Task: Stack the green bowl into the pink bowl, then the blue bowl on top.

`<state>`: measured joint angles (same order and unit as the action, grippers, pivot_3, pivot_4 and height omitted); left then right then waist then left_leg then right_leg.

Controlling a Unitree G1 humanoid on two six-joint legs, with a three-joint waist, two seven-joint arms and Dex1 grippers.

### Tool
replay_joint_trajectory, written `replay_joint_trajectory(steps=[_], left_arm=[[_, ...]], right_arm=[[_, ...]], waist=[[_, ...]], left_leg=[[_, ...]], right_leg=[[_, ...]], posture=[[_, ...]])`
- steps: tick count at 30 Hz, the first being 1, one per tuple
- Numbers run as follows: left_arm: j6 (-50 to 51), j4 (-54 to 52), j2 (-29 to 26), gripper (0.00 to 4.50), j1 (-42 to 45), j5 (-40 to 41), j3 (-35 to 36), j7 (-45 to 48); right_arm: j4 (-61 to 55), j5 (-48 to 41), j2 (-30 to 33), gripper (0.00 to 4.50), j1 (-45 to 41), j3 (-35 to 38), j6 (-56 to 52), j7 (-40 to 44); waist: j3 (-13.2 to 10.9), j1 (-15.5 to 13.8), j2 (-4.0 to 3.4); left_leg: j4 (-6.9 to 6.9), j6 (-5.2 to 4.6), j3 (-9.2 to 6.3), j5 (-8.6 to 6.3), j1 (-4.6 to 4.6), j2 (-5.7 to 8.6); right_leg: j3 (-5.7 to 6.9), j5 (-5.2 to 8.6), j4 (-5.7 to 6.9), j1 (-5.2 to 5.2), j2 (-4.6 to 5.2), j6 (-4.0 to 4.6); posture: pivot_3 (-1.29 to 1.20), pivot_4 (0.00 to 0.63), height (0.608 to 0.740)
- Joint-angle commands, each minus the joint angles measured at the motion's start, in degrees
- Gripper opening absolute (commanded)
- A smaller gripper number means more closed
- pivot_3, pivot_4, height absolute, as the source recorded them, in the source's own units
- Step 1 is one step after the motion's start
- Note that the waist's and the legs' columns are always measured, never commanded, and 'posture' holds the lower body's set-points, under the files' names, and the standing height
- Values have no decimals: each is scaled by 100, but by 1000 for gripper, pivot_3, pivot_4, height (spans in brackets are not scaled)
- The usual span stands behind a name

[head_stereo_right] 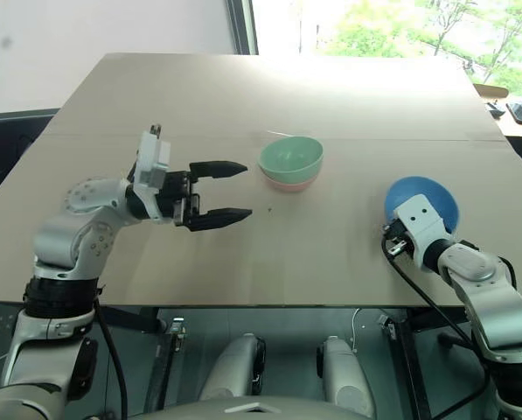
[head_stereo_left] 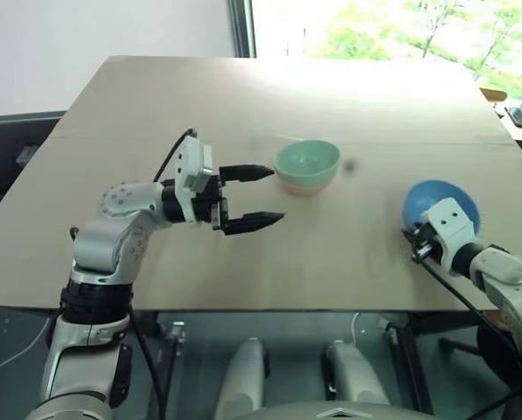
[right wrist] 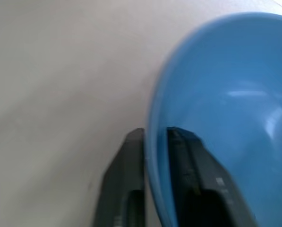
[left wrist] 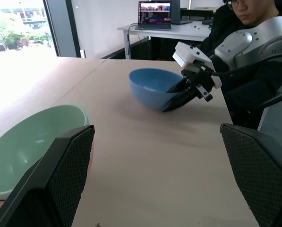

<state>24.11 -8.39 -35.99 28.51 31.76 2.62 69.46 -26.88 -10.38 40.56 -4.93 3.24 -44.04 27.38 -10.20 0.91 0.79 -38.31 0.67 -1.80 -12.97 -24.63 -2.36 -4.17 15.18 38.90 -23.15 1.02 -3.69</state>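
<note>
A pale tan counter (head_stereo_left: 243,114) carries all three bowls, with a seam running across it behind them. A window (head_stereo_left: 392,26) with green trees outside lies past its far edge. In the left wrist view a desk with an open laptop (left wrist: 154,14) stands beyond the counter, and a person in dark clothes (left wrist: 235,28) sits beside it.

The green bowl (head_stereo_left: 306,161) sits nested upright inside the pink bowl (head_stereo_left: 301,186), of which only a salmon band shows under the green rim. Nothing lies inside the green bowl. The blue bowl (head_stereo_left: 441,204) stands well apart to the right, upright on its base and empty.

The left gripper (head_stereo_left: 249,198) hovers level just left of the green-and-pink stack, its jaws spread wide and holding nothing, not touching the bowls. The right gripper (right wrist: 152,142) has its jaws pinched onto the near rim of the blue bowl, one finger outside the wall and one inside.
</note>
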Motion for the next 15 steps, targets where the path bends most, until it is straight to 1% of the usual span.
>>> replay_joint_trajectory(steps=[1, 4, 6, 8, 11, 12, 15], left_arm=[[-221, -286, 50, 4500, -53, 1, 9, -139], [-360, -233, 34, 4500, -110, -114, -2, -248], [-425, -161, 20, 4500, -143, -197, 14, -343], [-431, -136, 13, 4500, -165, -190, 22, -376], [-453, -114, -50, 4500, -259, -227, 13, -378], [-459, -102, -98, 4500, -302, -260, 16, -376], [-468, -91, -218, 4500, -377, -284, 73, -379]], right_arm=[[38, 105, 145, 44, -162, 55, 290, 129], [117, 152, 142, 44, -443, 1, 541, 206], [173, 54, 38, 44, -958, -148, 836, 405], [406, 34, -159, 44, -1706, -429, 1011, 562], [1243, 177, -588, 44, -2977, -1022, 1354, 904], [1687, 282, -771, 44, -3405, -1256, 1588, 1045], [3015, 579, -1284, 44, -4343, -1737, 2372, 1342]], waist=[[0, 1, 0], [-1, 1, -1], [-1, 26, -2], [-3, 117, -6], [-5, 187, -7], [-5, 197, -7], [-5, 163, -5]], left_leg=[[0, 0, 0, 0, 0, 0], [1, 0, 0, 0, -1, 0], [1, 0, 2, 0, 1, 0], [1, 0, 3, 0, 5, -1], [2, 0, 3, 0, 7, -4], [3, 0, 5, 0, 8, -5], [10, 0, 0, 0, 6, -5]], right_leg=[[0, 0, -1, 0, 0, 0], [0, 0, 0, -1, 0, 0], [-1, 0, 0, -1, 0, 0], [-4, 0, 2, -2, -1, 0], [-4, 0, 2, -1, -5, 0], [-6, 0, 3, -2, -5, 0], [-1, -1, 3, -4, -5, 2]], posture=[[0, 150, 740], [0, 150, 740], [0, 150, 740], [0, 150, 740], [0, 150, 740], [0, 150, 740], [0, 150, 740]])
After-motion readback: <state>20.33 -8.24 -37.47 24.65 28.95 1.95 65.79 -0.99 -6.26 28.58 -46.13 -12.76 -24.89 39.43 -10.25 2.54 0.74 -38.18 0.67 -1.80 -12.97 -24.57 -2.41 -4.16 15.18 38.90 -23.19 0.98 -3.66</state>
